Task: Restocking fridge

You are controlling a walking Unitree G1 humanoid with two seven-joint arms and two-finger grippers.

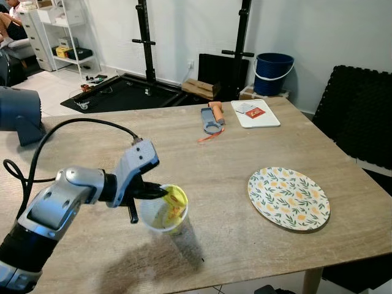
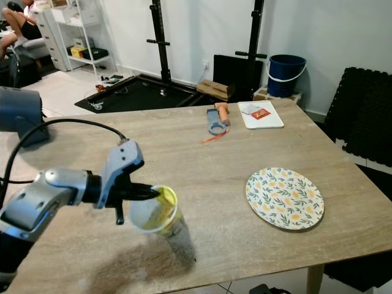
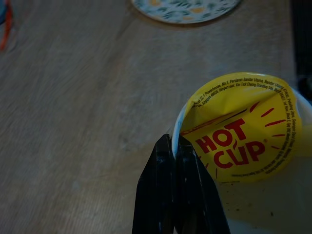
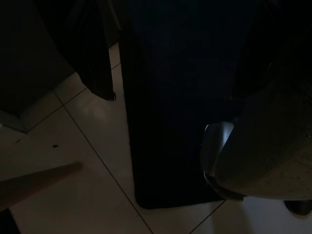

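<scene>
Wooden table [image 1: 245, 147]: holds plate [image 1: 288, 198], white board [image 1: 255, 113], grey tool [image 1: 212, 119].
Cup [image 1: 164, 211]: white, yellow "HOT CUP" lid peeled up, at table's near edge.
Left gripper [image 1: 160, 192]: clenched on cup's rim.
Right gripper: cannot tell; dim floor tiles.

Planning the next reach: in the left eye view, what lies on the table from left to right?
Left gripper pinching the rim of the white cup with yellow lid → grey and orange hand tool → white rectangular board → round leaf-and-lemon patterned plate.
</scene>
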